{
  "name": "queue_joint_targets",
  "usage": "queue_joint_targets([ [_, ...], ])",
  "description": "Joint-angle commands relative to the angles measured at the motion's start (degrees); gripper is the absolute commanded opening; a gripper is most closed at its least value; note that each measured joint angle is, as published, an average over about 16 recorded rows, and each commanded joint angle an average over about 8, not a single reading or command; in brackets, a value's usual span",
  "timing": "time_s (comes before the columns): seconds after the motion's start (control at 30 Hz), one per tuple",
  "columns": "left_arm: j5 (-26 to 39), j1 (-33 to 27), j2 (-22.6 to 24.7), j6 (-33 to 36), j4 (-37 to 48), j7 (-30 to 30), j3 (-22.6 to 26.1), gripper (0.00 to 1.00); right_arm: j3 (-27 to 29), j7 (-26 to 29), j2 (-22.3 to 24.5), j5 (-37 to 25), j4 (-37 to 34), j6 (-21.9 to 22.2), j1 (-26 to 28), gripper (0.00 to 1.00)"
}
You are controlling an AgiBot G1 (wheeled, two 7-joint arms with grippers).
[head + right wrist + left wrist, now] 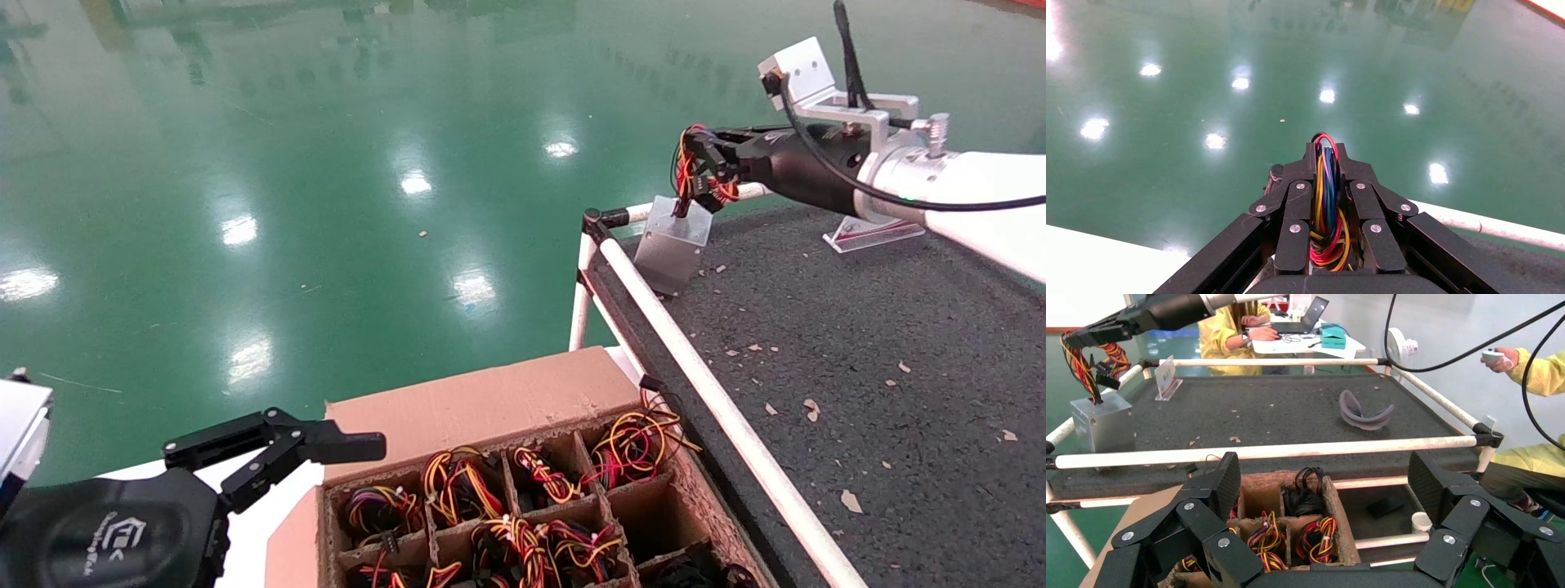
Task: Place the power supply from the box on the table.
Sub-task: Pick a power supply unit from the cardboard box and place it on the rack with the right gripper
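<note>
This looks like a robot test room in a factory or lab. The floor (286, 163) is shiny green and wide open, with ceiling lights shining in it. A work table (1278, 416) has white pipe rails. People in yellow coats (1229, 331) sit at a desk with a laptop (1303, 315) behind it.

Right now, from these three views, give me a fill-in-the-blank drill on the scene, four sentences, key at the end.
1. The right tool is shut on the power supply's bundle of ____.
2. The power supply sits at the far ____ corner of the table, by the white rail.
3. The left tool, beside the box, has its fingers ____.
4. The box is split into square ____ by a cardboard grid.

Missing words: wires; left; open; cells
</note>
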Motion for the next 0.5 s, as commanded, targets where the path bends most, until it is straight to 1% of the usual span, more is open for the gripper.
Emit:
queue_joint_targets([
  [0.03, 0.0, 0.0, 0.0, 0.0, 0.0, 0.0, 0.0, 1.0, 0.2, -0.1, -0.5, 0.3, -0.2, 0.7, -0.4, 0.0],
  [0.4, 0.0, 0.0, 0.0, 0.0, 0.0, 0.0, 0.0, 1.0, 0.5, 0.2, -1.9, 0.7, -1.1, 5.0, -2.5, 0.0],
  [0.43, 0.0, 0.0, 0.0, 0.0, 0.0, 0.0, 0.0, 1.0, 0.4, 0.3, -1.9, 0.7, -1.2, 5.4, -2.6, 0.02],
  [0.47, 0.0, 0.0, 0.0, 0.0, 0.0, 0.0, 0.0, 1.0, 0.4, 0.3, -1.9, 0.6, -1.2, 5.7, -2.7, 0.1],
  [0.5, 0.0, 0.0, 0.0, 0.0, 0.0, 0.0, 0.0, 1.0, 0.4, 0.3, -1.9, 0.6, -1.1, 5.9, -2.8, 0.22],
])
